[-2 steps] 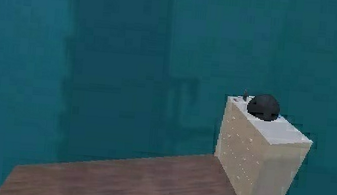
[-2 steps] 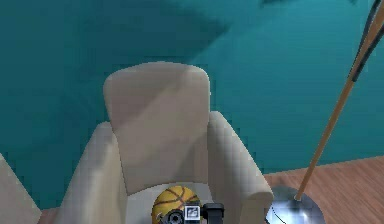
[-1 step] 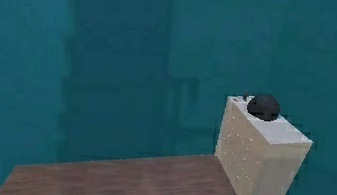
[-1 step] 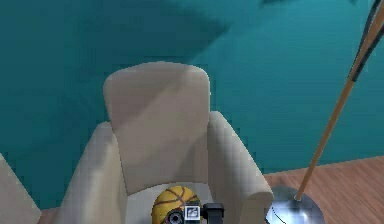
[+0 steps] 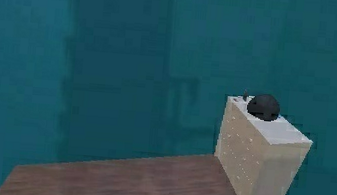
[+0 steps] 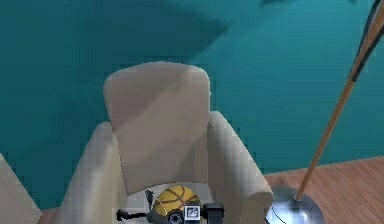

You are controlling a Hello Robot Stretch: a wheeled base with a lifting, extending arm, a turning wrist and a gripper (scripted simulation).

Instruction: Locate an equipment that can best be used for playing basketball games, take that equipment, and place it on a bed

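A yellow-orange ball with dark seam lines, a basketball [image 6: 172, 198], lies on the seat of a beige armchair [image 6: 160, 110] at the arm side view's bottom middle. The gripper [image 6: 135, 213] shows at the bottom edge just in front of the ball, its dark body left of a white marked square. The ball rests on the seat right behind it, so I cannot tell whether the gripper holds anything.
A floor lamp's slanted pole [image 6: 340, 100] and round silver base [image 6: 295, 212] stand right of the armchair on the wooden floor. In the forward view a pale box-like cabinet [image 5: 257, 158] with a dark round thing [image 5: 263, 106] on top stands against teal walls.
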